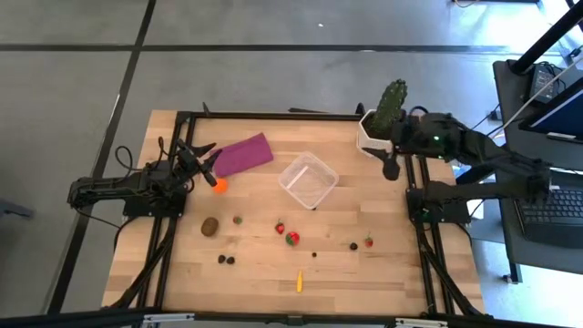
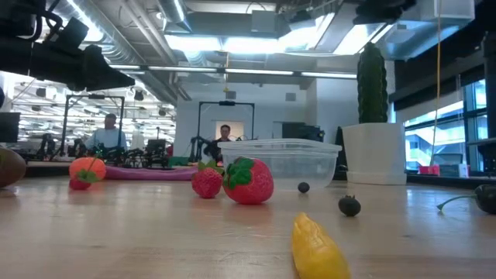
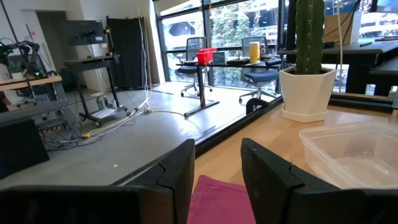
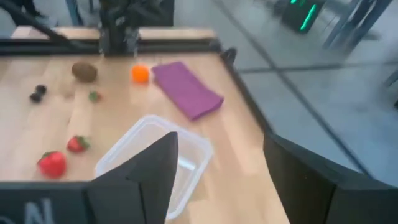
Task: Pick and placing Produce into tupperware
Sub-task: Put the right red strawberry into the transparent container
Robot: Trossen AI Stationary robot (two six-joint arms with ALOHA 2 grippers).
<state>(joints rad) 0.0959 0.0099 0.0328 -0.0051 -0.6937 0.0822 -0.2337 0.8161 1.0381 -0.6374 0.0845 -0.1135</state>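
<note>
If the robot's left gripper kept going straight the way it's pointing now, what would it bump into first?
Probably the purple cloth, which lies just past the left gripper in its wrist view. Beyond that sits the clear tupperware. Depth is hard to judge, so it might pass above the cloth.

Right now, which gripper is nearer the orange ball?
Left. The left gripper hovers just beside the orange ball; the right gripper is across the table by the cactus pot.

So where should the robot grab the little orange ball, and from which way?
Best around the middle of the orange ball, coming straight down from above. It is round, so its widest part gives both sides an even hold, and it sits alone on the bare table, beside the purple cloth. The left gripper is closest, its jaws part open.
</note>
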